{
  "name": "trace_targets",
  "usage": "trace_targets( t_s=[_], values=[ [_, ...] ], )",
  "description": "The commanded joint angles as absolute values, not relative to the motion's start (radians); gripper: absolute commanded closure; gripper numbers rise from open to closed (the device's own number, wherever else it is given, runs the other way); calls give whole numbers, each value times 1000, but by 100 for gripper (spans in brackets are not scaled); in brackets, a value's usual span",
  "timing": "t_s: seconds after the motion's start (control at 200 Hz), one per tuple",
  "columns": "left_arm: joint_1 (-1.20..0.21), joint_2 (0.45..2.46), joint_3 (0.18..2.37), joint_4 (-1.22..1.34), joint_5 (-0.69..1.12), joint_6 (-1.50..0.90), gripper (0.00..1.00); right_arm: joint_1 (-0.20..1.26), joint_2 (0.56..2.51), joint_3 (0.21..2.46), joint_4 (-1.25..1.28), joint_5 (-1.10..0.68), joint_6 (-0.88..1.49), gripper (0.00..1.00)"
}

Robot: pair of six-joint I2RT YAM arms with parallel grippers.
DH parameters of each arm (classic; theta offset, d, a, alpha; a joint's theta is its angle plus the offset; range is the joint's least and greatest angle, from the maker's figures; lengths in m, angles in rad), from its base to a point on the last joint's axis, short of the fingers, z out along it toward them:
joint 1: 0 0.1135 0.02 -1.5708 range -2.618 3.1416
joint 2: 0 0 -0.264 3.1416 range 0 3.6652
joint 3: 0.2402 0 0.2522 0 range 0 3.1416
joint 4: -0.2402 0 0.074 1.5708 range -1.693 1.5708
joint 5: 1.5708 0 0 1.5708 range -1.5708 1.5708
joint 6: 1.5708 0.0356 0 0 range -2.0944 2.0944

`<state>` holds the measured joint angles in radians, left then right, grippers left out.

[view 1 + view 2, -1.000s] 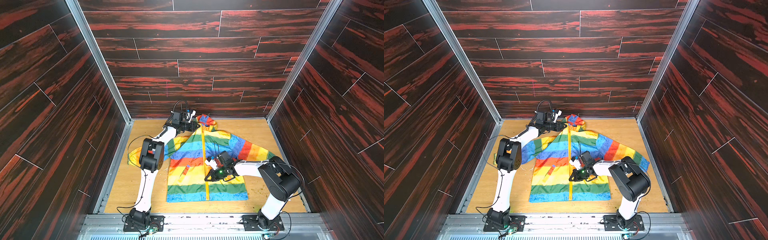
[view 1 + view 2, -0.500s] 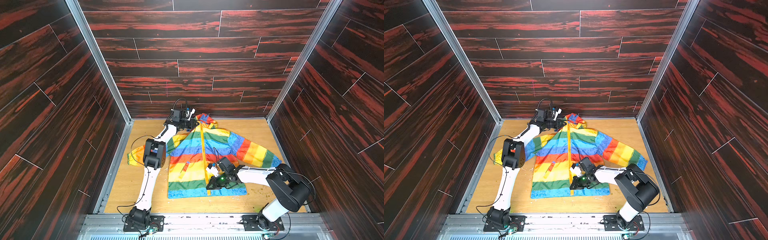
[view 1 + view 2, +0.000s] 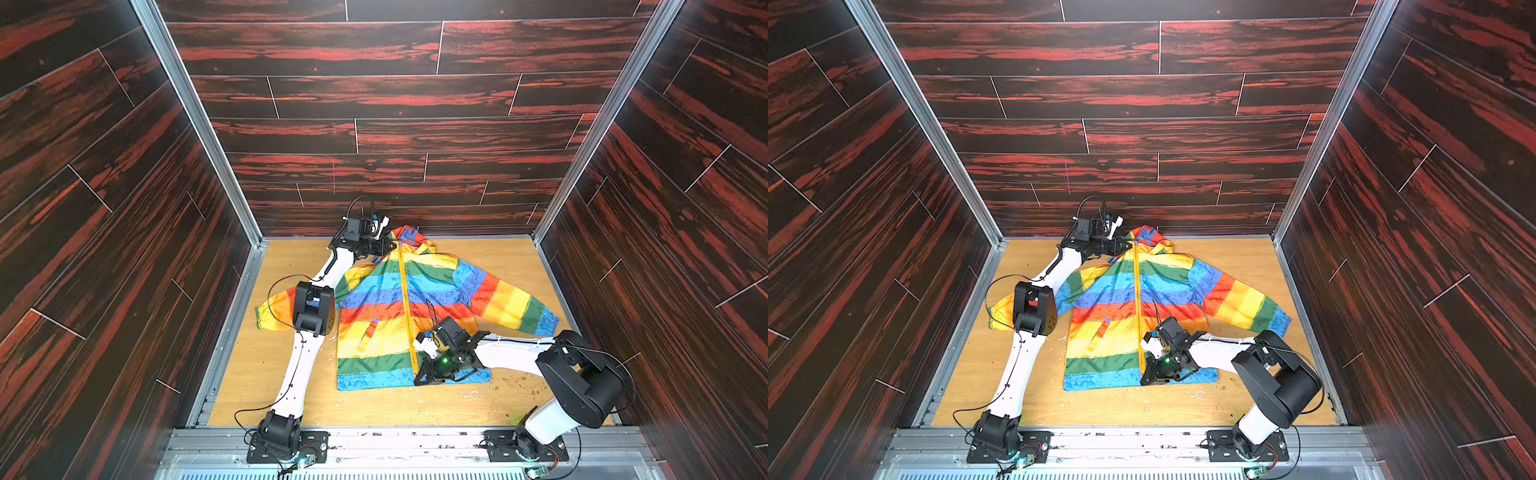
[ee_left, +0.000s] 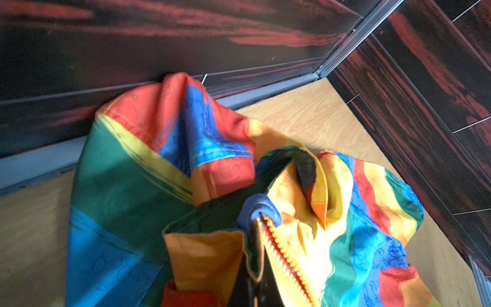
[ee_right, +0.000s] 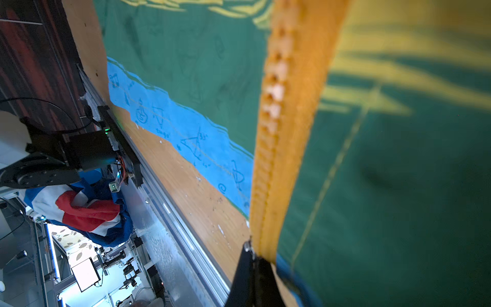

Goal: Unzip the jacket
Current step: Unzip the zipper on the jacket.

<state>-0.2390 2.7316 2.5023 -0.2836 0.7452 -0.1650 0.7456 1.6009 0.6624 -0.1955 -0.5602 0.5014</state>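
Note:
The rainbow-striped jacket (image 3: 374, 299) (image 3: 1108, 291) lies face up on the wooden floor, hood toward the back wall. Its yellow zipper (image 3: 404, 299) (image 3: 1137, 299) runs from collar to hem. My left gripper (image 3: 388, 246) (image 3: 1124, 246) is shut on the collar fabric beside the zipper's top; in the left wrist view the zipper teeth (image 4: 281, 255) show next to the pinched cloth. My right gripper (image 3: 417, 380) (image 3: 1143, 380) sits at the hem. In the right wrist view its black fingers (image 5: 247, 276) are shut at the lower end of the zipper tape (image 5: 279, 133), where a small metal pull shows.
The hood (image 3: 409, 235) presses against the dark back wall. My left arm's elbow (image 3: 313, 307) lies over the jacket's left sleeve. Crumbs (image 3: 513, 380) dot the wooden floor (image 3: 478, 257) near the right arm. A metal rail (image 3: 395, 436) runs along the front edge.
My right gripper has slid along the zipper from the lower yellow stripe down to the hem, toward the front rail. The jacket body has been drawn taut and shifted slightly. The left gripper has stayed at the collar.

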Motion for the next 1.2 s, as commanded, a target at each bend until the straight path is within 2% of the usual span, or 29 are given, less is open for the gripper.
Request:
trace_targets(
  t_s=[0.0, 0.576, 0.912, 0.957, 1.012, 1.077, 1.117, 1.157, 1.192],
  values=[
    [-216, 2730, 2543, -274, 705, -139, 100, 763, 1571, 634, -268, -581, 520, 100],
    [-211, 2738, 2544, -267, 516, -250, 100, 764, 1590, 640, -326, -579, 503, 100],
    [-212, 2709, 2473, -219, 640, -240, 100, 762, 1577, 658, -322, -527, 498, 100],
    [-214, 2684, 2436, -206, 635, -236, 93, 762, 1567, 664, -311, -513, 504, 100],
    [-217, 2644, 2382, -187, 617, -232, 79, 762, 1561, 672, -305, -513, 502, 100],
    [-219, 2601, 2328, -147, 600, -244, 56, 763, 1548, 673, -307, -509, 502, 91],
    [-217, 2587, 2318, -147, 588, -245, 48, 762, 1541, 673, -312, -506, 500, 83],
    [-219, 2575, 2316, -155, 575, -244, 33, 762, 1534, 675, -322, -496, 500, 77],
    [-219, 2567, 2313, -162, 562, -246, 24, 762, 1526, 674, -325, -495, 504, 72]
  ],
)
